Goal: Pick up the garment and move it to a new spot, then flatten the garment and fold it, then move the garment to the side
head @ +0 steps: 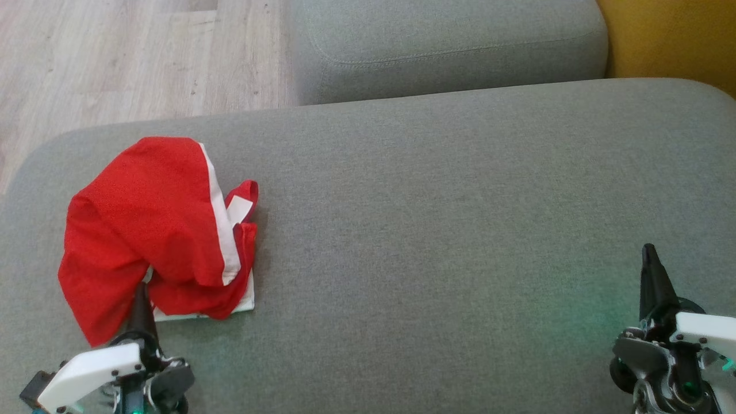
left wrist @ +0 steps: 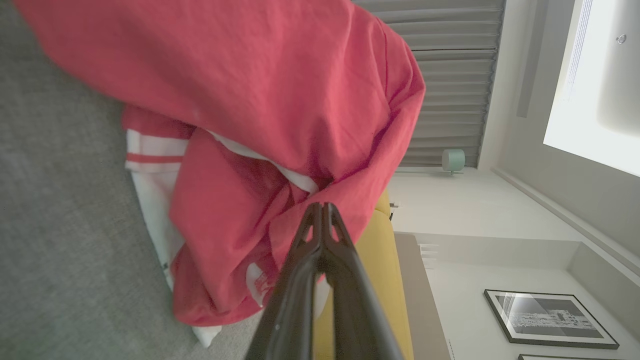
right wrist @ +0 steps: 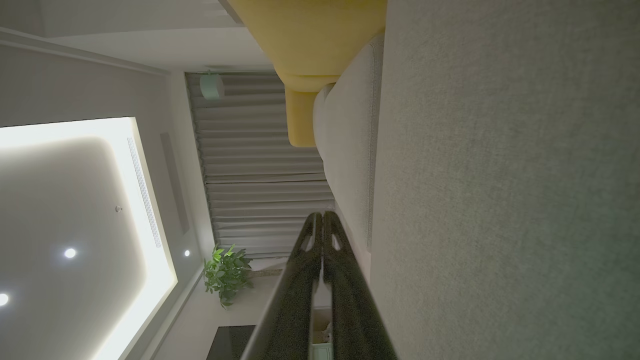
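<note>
Plainly, the red garment with its white stripe was found bunched on the left part of the grey sofa cushion, close to the far edge. The left gripper was seen with its jaws pressed together at the near side of the cloth, holding nothing. The right gripper was held well apart to the right, over bare cushion, jaws pressed together on nothing

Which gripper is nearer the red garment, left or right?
Left. The left gripper is at the near edge of the red garment; the right gripper is far across the grey cushion.
</note>
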`<state>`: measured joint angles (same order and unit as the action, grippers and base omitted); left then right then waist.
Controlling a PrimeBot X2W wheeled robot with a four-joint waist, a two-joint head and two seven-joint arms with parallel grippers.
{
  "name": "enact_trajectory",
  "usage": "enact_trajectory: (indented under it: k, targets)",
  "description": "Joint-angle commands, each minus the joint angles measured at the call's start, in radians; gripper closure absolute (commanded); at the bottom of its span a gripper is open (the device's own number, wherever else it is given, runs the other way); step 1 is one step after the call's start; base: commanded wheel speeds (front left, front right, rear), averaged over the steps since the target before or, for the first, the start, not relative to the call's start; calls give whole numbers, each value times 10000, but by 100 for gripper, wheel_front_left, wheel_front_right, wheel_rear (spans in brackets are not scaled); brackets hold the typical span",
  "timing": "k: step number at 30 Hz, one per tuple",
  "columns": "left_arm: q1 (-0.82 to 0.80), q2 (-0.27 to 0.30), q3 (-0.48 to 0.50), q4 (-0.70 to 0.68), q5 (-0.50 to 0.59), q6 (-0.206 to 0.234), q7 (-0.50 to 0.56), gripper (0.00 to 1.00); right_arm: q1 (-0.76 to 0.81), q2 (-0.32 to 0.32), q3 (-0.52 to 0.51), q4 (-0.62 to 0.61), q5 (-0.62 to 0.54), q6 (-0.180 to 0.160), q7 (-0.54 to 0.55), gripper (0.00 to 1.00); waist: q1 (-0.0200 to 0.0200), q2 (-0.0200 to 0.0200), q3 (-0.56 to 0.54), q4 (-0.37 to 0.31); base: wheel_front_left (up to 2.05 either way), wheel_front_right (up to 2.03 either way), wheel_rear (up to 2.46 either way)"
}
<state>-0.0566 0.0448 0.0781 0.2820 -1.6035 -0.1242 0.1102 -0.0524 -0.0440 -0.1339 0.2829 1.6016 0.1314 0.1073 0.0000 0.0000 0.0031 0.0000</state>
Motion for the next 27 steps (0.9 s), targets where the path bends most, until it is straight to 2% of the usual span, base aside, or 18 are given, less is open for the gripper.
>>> enact_trajectory:
  k: [1, 4, 5, 8, 21, 27]
  targets:
    - [-513, 54, 353, -371, -54, -65, 28, 100, -555, -62, 206, -382, 74, -7, 56, 100, 0, 0, 0, 0, 0, 0, 0]
    - [-513, 54, 353, -371, -54, -65, 28, 100, -555, -62, 206, -382, 74, -7, 56, 100, 0, 0, 0, 0, 0, 0, 0]
    - [-1, 0, 0, -1, 0, 0, 0, 0, -1, 0, 0, -1, 0, 0, 0, 0, 0, 0, 0, 0, 0, 0, 0]
    - [105, -9, -53, 294, 10, 11, -18, 0, 116, 19, 27, 303, -10, 0, -19, 0, 0, 0, 2, 0, 0, 0, 0]
    - [147, -3, -174, 24, 179, 4, -376, 0, 170, 11, 197, 18, -415, -1, -373, 0, 0, 0, 9, 5, 0, 0, 0]
    - [145, 0, -190, -101, 435, 0, -583, 0, 180, 7, 165, -151, -1171, -1, -579, 0, 0, 0, 16, 38, 0, 0, 0]
